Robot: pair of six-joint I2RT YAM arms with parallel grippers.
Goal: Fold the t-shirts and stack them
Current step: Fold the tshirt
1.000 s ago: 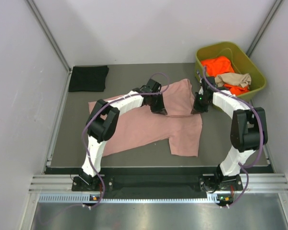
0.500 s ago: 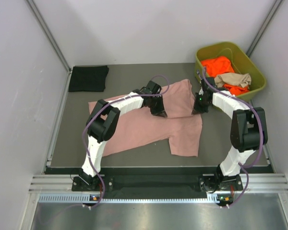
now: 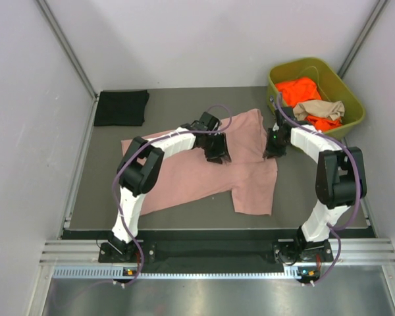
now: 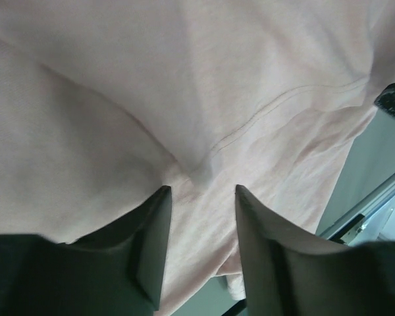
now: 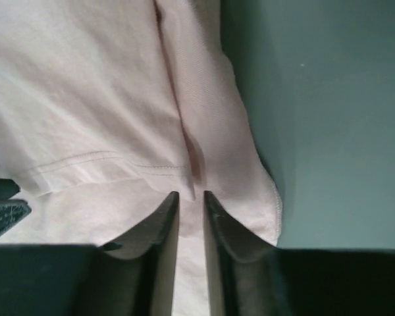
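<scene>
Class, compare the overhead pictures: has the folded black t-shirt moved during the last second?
No. The black t-shirt lies just where it did, folded in the far left corner of the table, with its left side along the table's edge.

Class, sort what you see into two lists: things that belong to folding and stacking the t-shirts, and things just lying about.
Job: pink t-shirt, black t-shirt, orange t-shirt, tan t-shirt.
Lying about: olive-green bin.

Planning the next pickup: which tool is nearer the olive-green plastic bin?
Right. The right tool is at the right edge of the dusty pink cloth t-shirt, close beside the olive-green plastic bin; the left tool is farther left, over the shirt's middle.
</scene>
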